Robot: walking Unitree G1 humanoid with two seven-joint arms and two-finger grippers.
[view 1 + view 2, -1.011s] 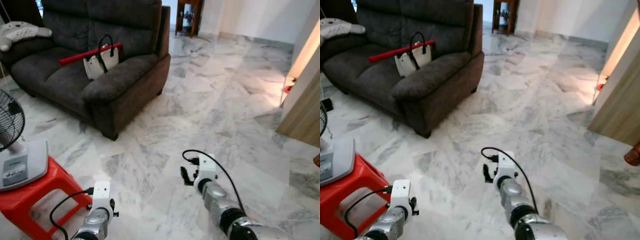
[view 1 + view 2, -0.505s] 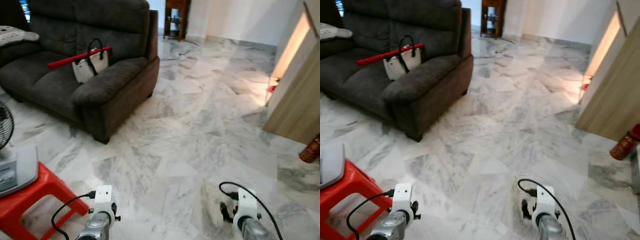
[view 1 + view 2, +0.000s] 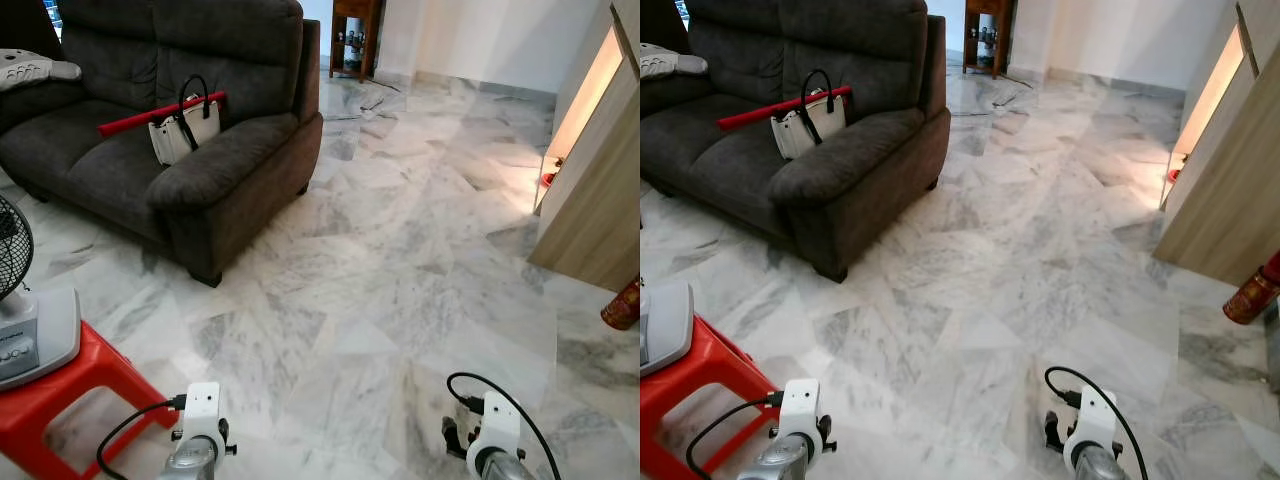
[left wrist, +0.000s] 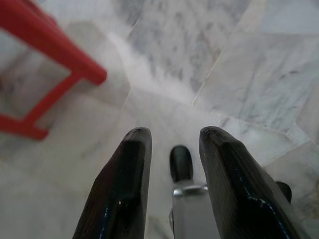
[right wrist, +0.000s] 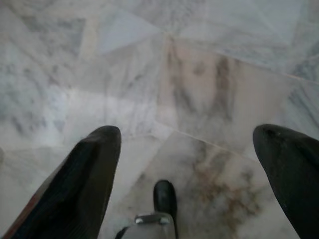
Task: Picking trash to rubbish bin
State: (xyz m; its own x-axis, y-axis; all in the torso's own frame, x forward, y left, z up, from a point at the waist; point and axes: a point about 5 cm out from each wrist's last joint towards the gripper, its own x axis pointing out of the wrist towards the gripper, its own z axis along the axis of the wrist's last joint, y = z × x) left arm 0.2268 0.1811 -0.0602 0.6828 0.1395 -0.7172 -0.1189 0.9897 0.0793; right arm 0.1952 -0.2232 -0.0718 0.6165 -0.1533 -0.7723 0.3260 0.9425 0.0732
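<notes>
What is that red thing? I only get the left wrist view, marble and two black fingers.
Observer: A red plastic stool, standing on the robot's left, with a fan's base on it.
Operator: Anything else nearby?
Observer: A dark grey sofa ahead on the left, with a white handbag on its seat.
Operator: Any trash?
Observer: Possibly a red can on the floor at the far right, beside a wooden cabinet; I cannot tell if it is trash.
</notes>
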